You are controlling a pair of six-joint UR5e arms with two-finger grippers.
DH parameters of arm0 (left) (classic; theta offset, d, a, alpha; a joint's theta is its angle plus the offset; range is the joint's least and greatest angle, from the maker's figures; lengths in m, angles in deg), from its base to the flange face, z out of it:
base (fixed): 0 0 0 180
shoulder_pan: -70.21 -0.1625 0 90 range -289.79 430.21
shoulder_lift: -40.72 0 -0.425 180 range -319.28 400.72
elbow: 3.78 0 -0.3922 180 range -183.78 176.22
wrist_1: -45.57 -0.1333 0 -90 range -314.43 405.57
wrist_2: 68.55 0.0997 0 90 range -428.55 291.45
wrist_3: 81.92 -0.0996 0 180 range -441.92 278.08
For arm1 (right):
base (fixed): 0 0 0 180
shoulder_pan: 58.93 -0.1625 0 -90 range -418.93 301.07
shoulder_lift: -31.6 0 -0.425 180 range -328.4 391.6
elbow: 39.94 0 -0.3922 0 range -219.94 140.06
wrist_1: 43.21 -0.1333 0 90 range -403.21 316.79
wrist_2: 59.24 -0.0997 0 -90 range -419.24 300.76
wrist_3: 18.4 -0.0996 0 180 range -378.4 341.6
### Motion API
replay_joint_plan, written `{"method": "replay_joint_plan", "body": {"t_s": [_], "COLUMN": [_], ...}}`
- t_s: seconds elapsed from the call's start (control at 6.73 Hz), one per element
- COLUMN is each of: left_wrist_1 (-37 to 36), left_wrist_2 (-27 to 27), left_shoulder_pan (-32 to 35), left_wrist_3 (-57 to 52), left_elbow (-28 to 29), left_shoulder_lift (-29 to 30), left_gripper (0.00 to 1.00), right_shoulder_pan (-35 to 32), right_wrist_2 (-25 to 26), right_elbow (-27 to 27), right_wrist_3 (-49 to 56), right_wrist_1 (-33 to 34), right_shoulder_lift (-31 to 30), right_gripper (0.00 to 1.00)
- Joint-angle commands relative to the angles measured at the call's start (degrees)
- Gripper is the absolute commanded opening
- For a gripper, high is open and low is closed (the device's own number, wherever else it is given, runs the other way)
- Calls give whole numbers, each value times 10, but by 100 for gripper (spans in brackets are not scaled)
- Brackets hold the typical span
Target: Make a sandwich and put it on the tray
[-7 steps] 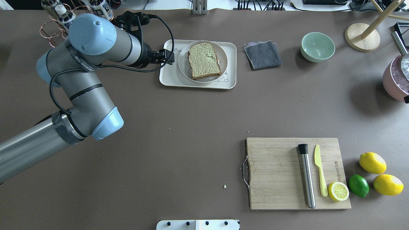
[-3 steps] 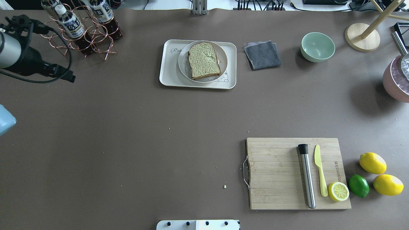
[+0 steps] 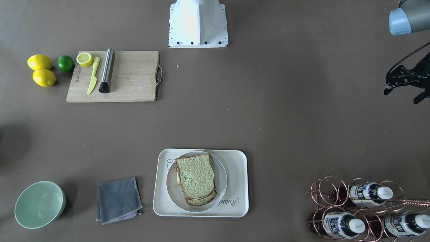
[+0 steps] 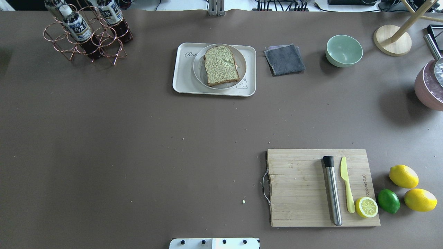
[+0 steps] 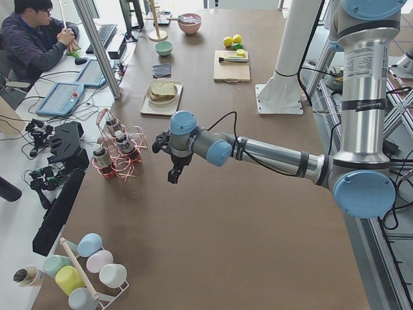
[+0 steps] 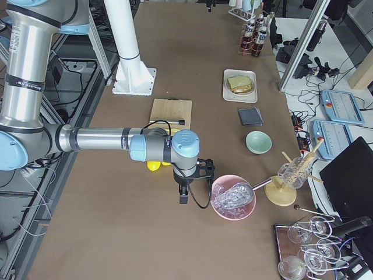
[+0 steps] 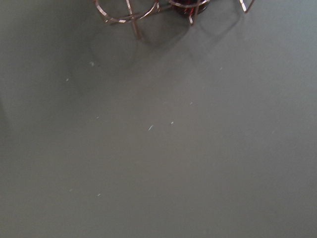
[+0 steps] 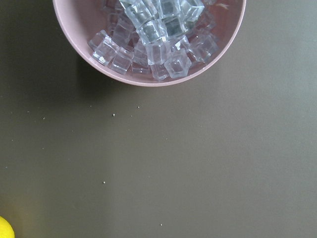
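The sandwich (image 4: 221, 65), two bread slices stacked with a pale green top face, lies on a round white plate (image 4: 199, 69) on the cream tray (image 4: 181, 83) at the table's far middle. It also shows in the front view (image 3: 195, 176) on the tray (image 3: 235, 161). The egg yolk is hidden between the slices. My left gripper (image 3: 402, 95) is open and empty, far off to the robot's left of the tray, near the bottle rack. My right gripper (image 6: 182, 195) hangs beside the pink ice bowl; it is open.
A copper bottle rack (image 4: 86, 34) stands at the far left. A grey cloth (image 4: 284, 59) and a green bowl (image 4: 344, 50) lie right of the tray. A cutting board (image 4: 301, 188) holds a muddler, a knife and a half lemon. A pink ice bowl (image 4: 429, 90) is at the right edge.
My left arm has pulled back from the tray's left edge, moved left and left the overhead view. The sandwich, plate and tray have not moved.
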Motion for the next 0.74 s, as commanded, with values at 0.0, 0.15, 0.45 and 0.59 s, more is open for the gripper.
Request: {"method": "replay_joint_plan", "body": {"t_s": [0.0,0.15,0.45,0.59], "left_wrist_1": [6,-1,-76,-114], "left_wrist_2": [1,-15,-49,-51], "left_shoulder_pan": [92,102,116,122], "left_wrist_3": [-199,-202,-148,-150], "left_elbow": [114,116,93,73], "left_shoulder_lift": [-13,-16,-11,-18], "left_gripper": [98,98,98,98], "right_shoulder_pan": [0,0,0,0], "right_wrist_2": [1,0,-2,-3], "right_elbow": [2,7,8,8], "right_wrist_3": [2,2,2,2], "right_wrist_1": [0,0,-1,-1], "right_shoulder_lift": [3,4,5,6], "right_gripper": [100,100,100,100]}}
